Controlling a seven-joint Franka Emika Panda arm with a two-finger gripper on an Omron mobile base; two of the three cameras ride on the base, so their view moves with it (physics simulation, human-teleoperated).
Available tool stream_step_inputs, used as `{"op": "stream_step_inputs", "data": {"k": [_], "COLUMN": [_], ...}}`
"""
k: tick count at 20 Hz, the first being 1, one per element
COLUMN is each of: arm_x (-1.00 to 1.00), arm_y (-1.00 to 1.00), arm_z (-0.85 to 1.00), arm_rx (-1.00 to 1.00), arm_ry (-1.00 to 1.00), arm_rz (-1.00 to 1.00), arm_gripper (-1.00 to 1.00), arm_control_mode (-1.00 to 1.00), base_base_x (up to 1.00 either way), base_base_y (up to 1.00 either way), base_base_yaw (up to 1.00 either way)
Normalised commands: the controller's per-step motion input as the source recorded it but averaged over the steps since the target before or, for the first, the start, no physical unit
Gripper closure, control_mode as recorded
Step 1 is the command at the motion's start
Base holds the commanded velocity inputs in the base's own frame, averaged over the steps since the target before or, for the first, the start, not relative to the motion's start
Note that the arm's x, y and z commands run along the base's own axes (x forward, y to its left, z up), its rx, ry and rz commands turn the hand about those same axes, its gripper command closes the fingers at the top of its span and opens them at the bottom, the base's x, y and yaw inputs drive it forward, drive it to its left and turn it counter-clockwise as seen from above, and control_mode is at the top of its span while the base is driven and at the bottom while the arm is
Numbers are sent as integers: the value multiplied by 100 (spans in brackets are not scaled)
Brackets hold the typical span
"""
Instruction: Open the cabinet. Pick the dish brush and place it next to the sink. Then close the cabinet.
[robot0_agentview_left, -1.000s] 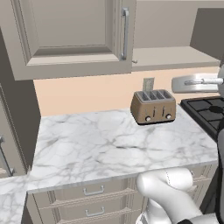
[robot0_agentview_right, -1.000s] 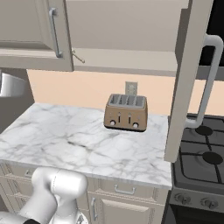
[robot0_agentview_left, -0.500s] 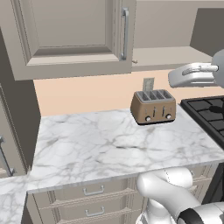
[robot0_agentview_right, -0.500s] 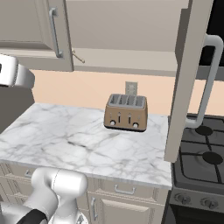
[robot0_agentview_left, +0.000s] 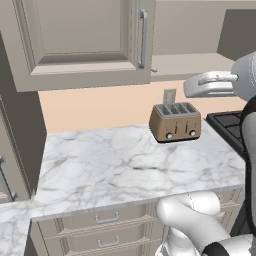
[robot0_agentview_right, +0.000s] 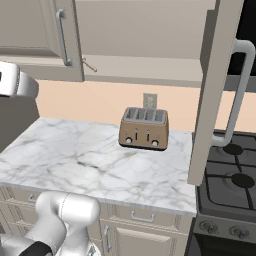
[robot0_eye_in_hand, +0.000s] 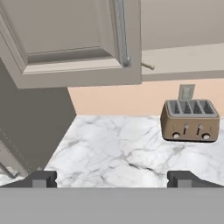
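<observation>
The gripper (robot0_eye_in_hand: 111, 178) stands with its two dark fingertips (robot0_eye_in_hand: 43, 178) spread wide apart, holding nothing and touching nothing, raised well above the white marble counter (robot0_eye_in_hand: 118, 151). Ahead of it hangs the cabinet (robot0_eye_in_hand: 74, 37), its left door with the vertical silver handle (robot0_eye_in_hand: 121, 30) closed; the right door (robot0_agentview_right: 215, 90) is seen edge-on in the right base view, standing open beside the stove (robot0_agentview_right: 232, 185). A thin light handle, apparently the dish brush (robot0_eye_in_hand: 148, 65), pokes out past the left door's edge on the cabinet's bottom shelf; its head is hidden. A bronze four-slot toaster (robot0_eye_in_hand: 190, 120) sits against the peach wall below an outlet (robot0_eye_in_hand: 186, 91). No readable writing appears anywhere.
</observation>
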Motion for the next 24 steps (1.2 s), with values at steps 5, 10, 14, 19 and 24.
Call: {"op": "stream_step_inputs", "data": {"k": [5, 10, 14, 19, 24], "arm_x": [26, 24, 42, 37, 42], "arm_y": [0, 0, 0, 0, 0], "arm_z": [2, 10, 8, 4, 0], "arm_rx": [5, 1, 0, -1, -1], "arm_ry": [-5, 0, 6, 6, 0], "arm_rz": [0, -1, 0, 0, 0], "arm_gripper": [-100, -100, -100, -100, -100], "arm_control_mode": [-100, -100, -100, -100, -100], "base_base_x": [0, 0, 0, 0, 0], "base_base_y": [0, 0, 0, 0, 0], "base_base_yaw": [0, 0, 0, 0, 0]}}
